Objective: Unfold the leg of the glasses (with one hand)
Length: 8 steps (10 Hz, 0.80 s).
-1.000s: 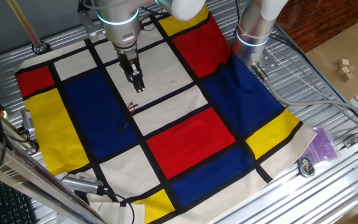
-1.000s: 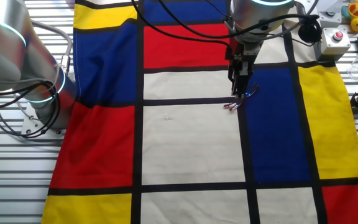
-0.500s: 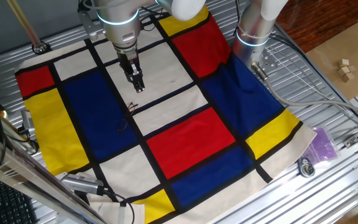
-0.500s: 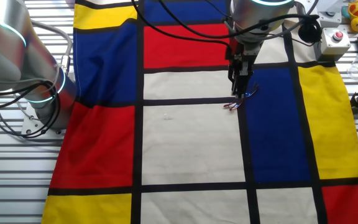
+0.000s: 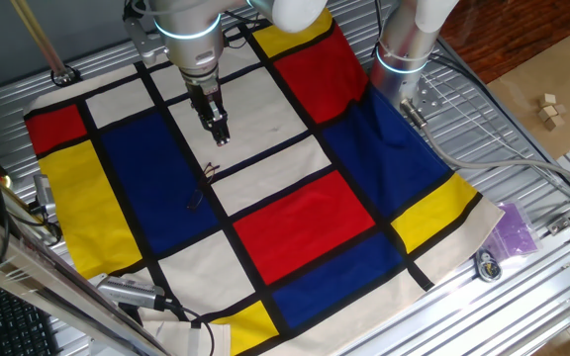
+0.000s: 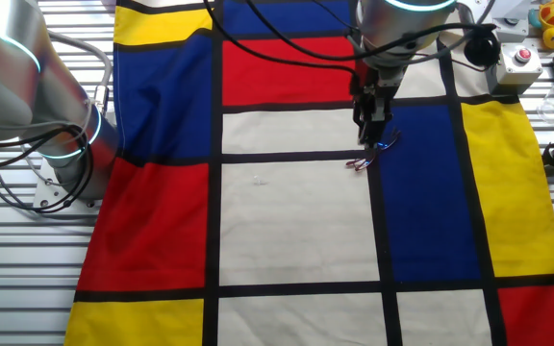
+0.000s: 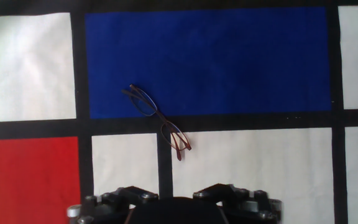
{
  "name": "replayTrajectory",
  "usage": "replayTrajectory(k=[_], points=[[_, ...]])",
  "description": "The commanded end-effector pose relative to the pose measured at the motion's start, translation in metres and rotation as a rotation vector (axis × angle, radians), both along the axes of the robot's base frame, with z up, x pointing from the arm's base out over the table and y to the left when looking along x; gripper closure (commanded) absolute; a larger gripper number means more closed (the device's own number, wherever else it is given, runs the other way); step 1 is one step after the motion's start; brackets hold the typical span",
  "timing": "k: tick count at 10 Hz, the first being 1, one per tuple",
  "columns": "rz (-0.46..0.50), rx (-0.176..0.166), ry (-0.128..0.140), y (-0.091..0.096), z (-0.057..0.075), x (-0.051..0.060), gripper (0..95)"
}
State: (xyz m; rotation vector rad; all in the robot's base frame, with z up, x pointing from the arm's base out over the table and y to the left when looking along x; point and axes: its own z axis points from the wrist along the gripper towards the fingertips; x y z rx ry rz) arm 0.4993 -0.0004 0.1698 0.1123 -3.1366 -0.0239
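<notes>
The glasses (image 7: 158, 118) are a tiny dark wire-frame pair lying flat on the checked cloth. They lie slantwise across a black line, one end on the blue panel and the other on the white panel. They also show in one fixed view (image 5: 211, 169) and in the other fixed view (image 6: 359, 164). My gripper (image 5: 222, 138) hangs well above the cloth, a little beyond the glasses and not touching them. Its fingers look closed together and hold nothing. In the hand view only the finger bases (image 7: 178, 194) show at the bottom edge, below the glasses.
The cloth (image 5: 295, 222) of red, blue, yellow and white panels covers the table. A second robot arm's base (image 5: 404, 49) stands at its far edge. A purple bag (image 5: 516, 229) and a small round thing (image 5: 487, 265) lie off the cloth. A red button box (image 6: 521, 60) sits nearby.
</notes>
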Motion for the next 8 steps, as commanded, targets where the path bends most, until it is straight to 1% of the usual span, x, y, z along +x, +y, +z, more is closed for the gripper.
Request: replayTrajectory(k=[1,8], points=[[0.115,0.028,0.013,0.0004,0.0002,0.0007,95.0],[0.135,0.027,0.023,0.0004,0.0003,0.0009,95.0]])
